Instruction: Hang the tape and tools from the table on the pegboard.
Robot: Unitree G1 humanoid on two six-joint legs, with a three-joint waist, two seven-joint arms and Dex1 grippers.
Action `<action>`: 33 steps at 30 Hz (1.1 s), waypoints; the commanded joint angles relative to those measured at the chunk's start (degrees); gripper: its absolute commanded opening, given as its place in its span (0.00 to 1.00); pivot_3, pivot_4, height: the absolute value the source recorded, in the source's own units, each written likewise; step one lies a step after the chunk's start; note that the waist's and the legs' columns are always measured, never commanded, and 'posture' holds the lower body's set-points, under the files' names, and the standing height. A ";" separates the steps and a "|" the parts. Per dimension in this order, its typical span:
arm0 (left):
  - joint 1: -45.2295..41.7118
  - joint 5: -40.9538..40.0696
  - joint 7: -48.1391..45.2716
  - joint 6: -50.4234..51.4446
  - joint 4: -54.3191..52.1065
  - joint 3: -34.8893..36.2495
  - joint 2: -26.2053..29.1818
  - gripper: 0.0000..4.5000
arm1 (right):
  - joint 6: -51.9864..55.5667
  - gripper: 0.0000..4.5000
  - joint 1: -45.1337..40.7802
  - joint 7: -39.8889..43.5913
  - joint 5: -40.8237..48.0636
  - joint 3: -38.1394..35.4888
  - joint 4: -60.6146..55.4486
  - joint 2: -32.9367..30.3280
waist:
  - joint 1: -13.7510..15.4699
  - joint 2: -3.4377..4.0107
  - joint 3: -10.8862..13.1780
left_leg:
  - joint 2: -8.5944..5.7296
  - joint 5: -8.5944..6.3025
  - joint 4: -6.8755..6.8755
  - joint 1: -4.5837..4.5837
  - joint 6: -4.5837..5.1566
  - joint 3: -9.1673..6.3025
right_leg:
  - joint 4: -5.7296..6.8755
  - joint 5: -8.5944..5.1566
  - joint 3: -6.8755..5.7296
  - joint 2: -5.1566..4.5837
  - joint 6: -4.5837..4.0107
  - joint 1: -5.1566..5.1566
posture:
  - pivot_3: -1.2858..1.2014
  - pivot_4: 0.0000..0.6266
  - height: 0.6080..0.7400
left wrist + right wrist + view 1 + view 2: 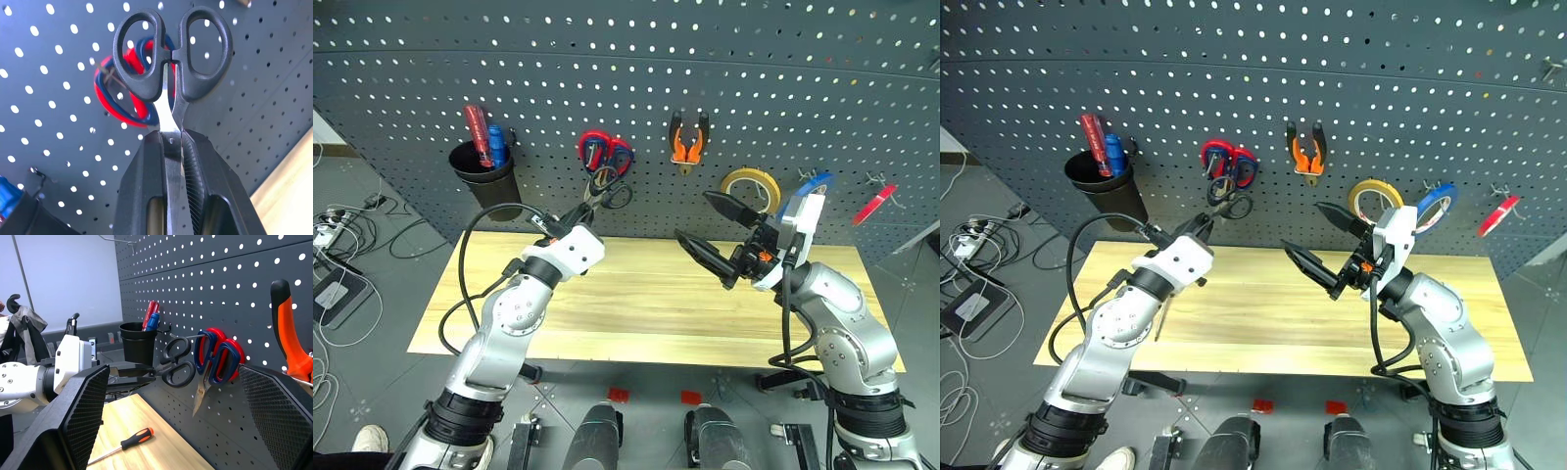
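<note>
Two grippers raised, left gripper (576,217) clamping scissors (605,189) at pegboard (636,59).

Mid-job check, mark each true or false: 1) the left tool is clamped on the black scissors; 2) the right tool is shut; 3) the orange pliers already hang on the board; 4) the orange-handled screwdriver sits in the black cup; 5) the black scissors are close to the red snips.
1) True: the left tool grips the black scissors by the blades.
2) False: the right tool is open and holds nothing.
3) True: the pliers hang on the pegboard.
4) False: the screwdriver lies on the table.
5) True: they are raised right by the snips.
</note>
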 commanded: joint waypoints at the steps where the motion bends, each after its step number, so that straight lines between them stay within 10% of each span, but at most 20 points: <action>1: 0.73 1.33 1.11 -1.95 -3.18 1.85 -0.27 0.04 | -1.60 1.00 0.56 -0.56 -0.29 -0.14 -1.57 0.13 | -0.03 0.01 -0.33 | 0.00 0.00 0.00 0.03 0.00 0.01 | 0.00 0.00 0.00 0.00 0.00 0.02 | 0.54 0.19 1.00; 33: -1.02 1.14 -0.52 1.51 4.40 4.16 -3.14 0.04 | -1.24 1.00 -0.09 -1.91 -1.09 0.14 -0.70 -0.76 | -0.01 0.08 -1.71 | -0.05 -0.05 0.03 0.57 0.09 0.00 | 0.02 0.00 -0.02 0.04 0.00 0.60 | 0.54 0.22 1.00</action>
